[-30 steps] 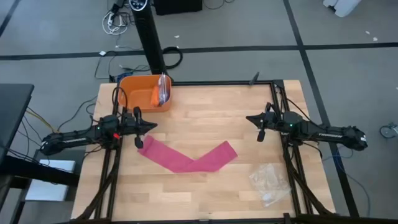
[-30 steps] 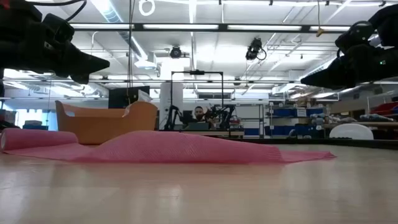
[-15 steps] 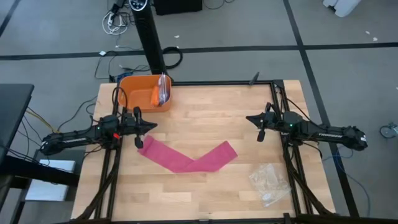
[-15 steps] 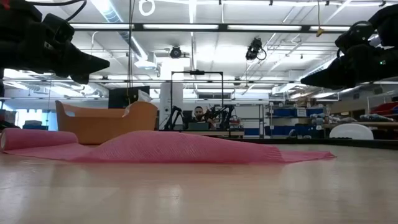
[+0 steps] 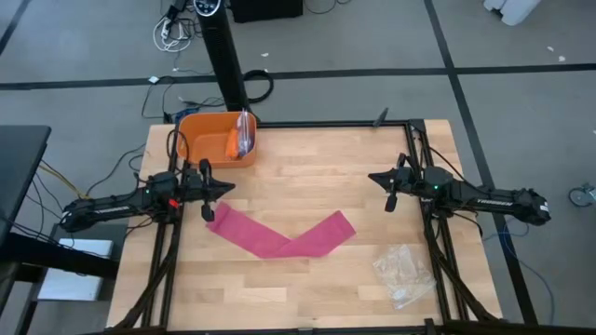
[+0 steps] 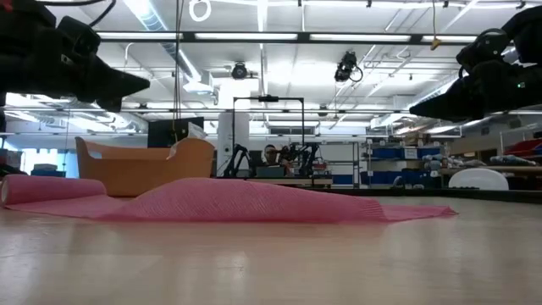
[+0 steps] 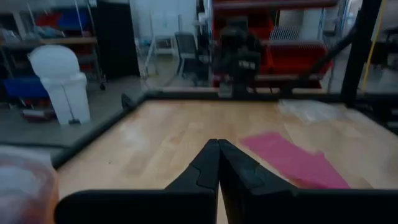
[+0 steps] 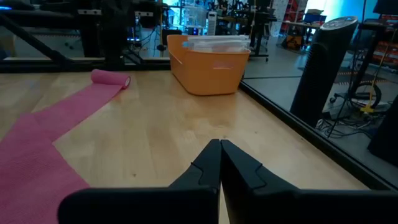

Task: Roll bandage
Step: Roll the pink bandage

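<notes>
bandage (image 5: 281, 234) lies flat on the wooden table (image 5: 317, 167) as a shallow v, 1 arm running toward the left gripper (image 5: 223, 189) and ending in a small rolled start just beside it, the other arm rising toward the right side. in the low view its far end is visible beside a hump of cloth. both grippers hover above the table; the left one and the right gripper (image 5: 375, 179) each have fingers pressed together, holding nothing. orange tub (image 5: 216, 138) stands at the far left corner.
</notes>
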Motion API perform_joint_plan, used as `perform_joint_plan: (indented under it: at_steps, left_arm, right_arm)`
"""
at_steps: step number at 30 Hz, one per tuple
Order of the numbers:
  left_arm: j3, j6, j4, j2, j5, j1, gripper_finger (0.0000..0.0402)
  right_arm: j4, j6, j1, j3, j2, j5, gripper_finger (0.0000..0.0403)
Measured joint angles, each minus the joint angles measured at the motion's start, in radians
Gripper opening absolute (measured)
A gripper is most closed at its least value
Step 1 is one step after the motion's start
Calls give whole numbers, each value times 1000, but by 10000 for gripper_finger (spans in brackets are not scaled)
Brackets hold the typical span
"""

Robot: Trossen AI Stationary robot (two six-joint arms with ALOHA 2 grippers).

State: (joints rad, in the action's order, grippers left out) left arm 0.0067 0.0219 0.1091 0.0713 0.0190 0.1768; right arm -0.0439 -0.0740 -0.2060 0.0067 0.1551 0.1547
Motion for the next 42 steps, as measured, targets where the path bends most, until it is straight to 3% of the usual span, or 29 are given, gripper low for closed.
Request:
perform_joint_plan:
  at_steps: [12,19,24,29,36,42]
  left_arm:
    - [0,-4,210,0,-2,0,15]
    - [0,-77,235,0,20,0,15]
    - [0,95,226,27,35,-1,15]
    - [0,175,252,101,34,-1,15]
    - [0,87,268,270,32,-1,15]
    - [0,-57,391,424,-91,-1,15]
  right_arm:
    - [0,0,0,0,0,0,8]
    - [0,0,0,0,0,0,6]
    - [0,0,0,0,0,0,8]
    - [0,0,0,0,0,0,7]
    - [0,0,0,0,0,0,8]
    - [0,0,0,0,0,0,6]
